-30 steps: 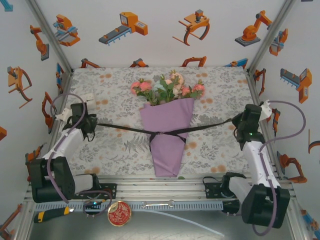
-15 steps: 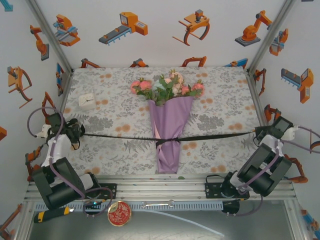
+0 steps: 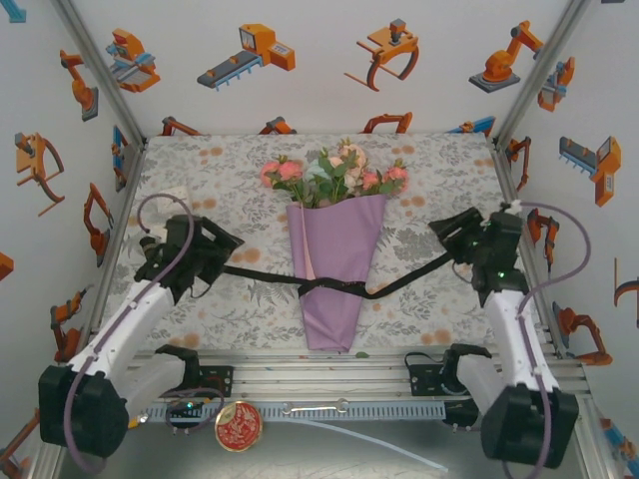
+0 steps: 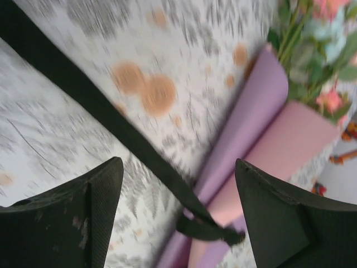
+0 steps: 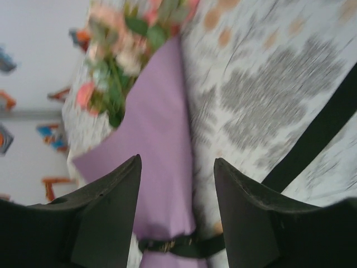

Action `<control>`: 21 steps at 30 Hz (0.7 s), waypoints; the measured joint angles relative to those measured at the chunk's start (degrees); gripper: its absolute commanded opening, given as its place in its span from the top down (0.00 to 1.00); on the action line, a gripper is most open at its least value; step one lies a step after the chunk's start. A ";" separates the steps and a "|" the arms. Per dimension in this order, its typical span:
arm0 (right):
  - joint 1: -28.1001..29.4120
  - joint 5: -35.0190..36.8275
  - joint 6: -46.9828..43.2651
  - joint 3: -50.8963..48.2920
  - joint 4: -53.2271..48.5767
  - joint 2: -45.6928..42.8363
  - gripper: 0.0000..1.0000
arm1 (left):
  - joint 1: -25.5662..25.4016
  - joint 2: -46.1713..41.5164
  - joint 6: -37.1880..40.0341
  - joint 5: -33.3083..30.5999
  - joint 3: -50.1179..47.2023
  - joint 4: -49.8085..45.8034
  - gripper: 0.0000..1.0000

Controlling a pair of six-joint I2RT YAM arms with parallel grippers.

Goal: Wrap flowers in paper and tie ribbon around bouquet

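Left gripper [image 3: 222, 245] sits at centre-left of the overhead view, jaws spread, holding nothing. Right gripper [image 3: 446, 232] mirrors it at centre-right, less widely open and empty. Between them lies the bouquet [image 3: 334, 261], mid-frame on the tablecloth [image 3: 230, 190] with the flowers [image 3: 334, 172] at its upper end. The ribbon [image 3: 265, 276] crosses it at a knot [image 3: 318, 287], both tails drooping loose towards the grippers.

Over to the left wrist: the left gripper [image 4: 177, 164] gapes wide. The ribbon [image 4: 100, 106] runs slack from upper left down to the knot [image 4: 209, 229] at bottom centre. The paper [image 4: 251, 117] shows lilac outside, pink within.

Right wrist now: the right gripper [image 5: 177, 162] is open too. The ribbon [image 5: 318, 134] slants down the right edge, and the paper [image 5: 150, 162] is banded low in frame below the flowers [image 5: 120, 50].

The danger, as I read it: that knot looks like one simple crossing. With slack tails it could ease off, letting the cone spring open. An uneven pull would drag the bouquet sideways.
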 measured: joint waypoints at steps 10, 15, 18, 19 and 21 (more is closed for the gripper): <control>28.59 8.09 29.20 -13.73 -7.17 -2.25 0.40 | -15.69 7.45 -19.28 -2.45 -4.00 0.94 0.21; 32.79 11.32 40.81 -13.81 -5.51 4.09 0.41 | -20.06 12.39 -27.63 -2.32 -4.09 4.04 0.21; 33.07 12.55 45.44 -14.21 -1.79 7.91 0.41 | -21.86 14.29 -32.44 -2.25 -4.35 6.64 0.21; 33.14 12.83 46.80 -14.40 -0.13 9.44 0.41 | -22.32 15.02 -34.58 -2.25 -4.68 7.85 0.21; 33.20 12.92 48.83 -14.64 3.52 12.13 0.41 | -22.86 16.20 -38.16 -2.21 -5.62 9.86 0.21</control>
